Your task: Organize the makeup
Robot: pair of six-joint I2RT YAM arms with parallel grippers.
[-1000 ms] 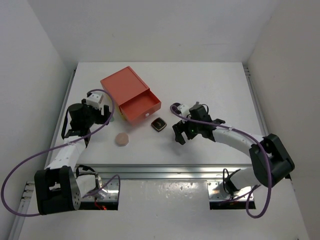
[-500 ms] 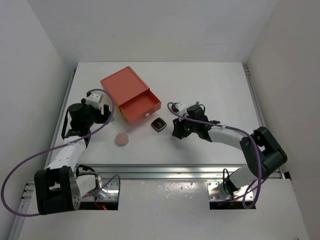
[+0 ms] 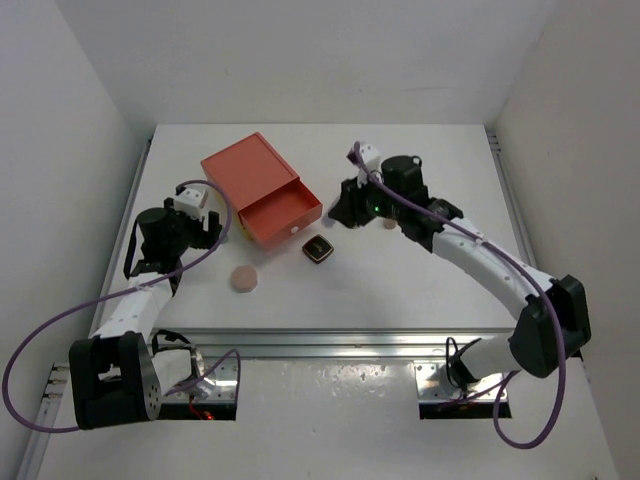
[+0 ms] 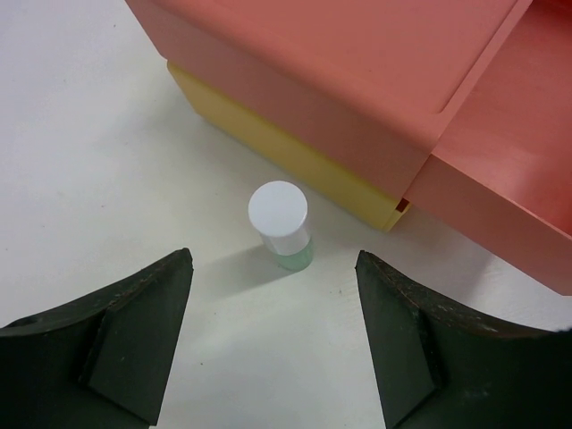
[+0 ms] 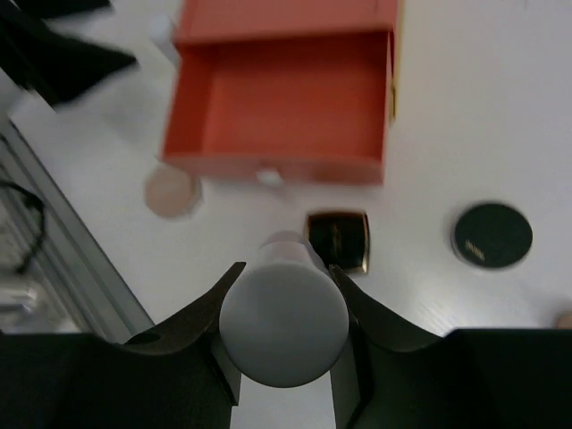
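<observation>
Right jaws (image 5: 284, 275) are clamped on a small cylindrical bottle with a round grey cap (image 5: 284, 322). I see it end-on from the right wrist, a finger on each side of the cap, and I can't tell the body colour. From the top camera this gripper hangs above the white surface (image 3: 420, 280), just right of the front of the pulled-out drawer (image 5: 281, 98), which belongs to the orange-red box with a yellow base (image 3: 250, 175). The drawer floor is bare in my wrist view. The black square compact with a gold mark (image 5: 337, 239) lies flat on the surface in front of the drawer. The black round compact (image 5: 492, 234) lies flat to the right of it, the two apart. The pink round disc (image 3: 243, 278) lies on the surface near the drawer's left front corner, blurred in the wrist view and touching nothing. Left jaws (image 4: 273, 268) are spread wide with nothing gripped, hanging low over the surface. The white cylindrical bottle with a pale green bottom band (image 4: 280, 223) stands upright just past the tips, roughly centred in the gap, touching neither finger. It sits just beside the box's yellow base, with a small gap between.
</observation>
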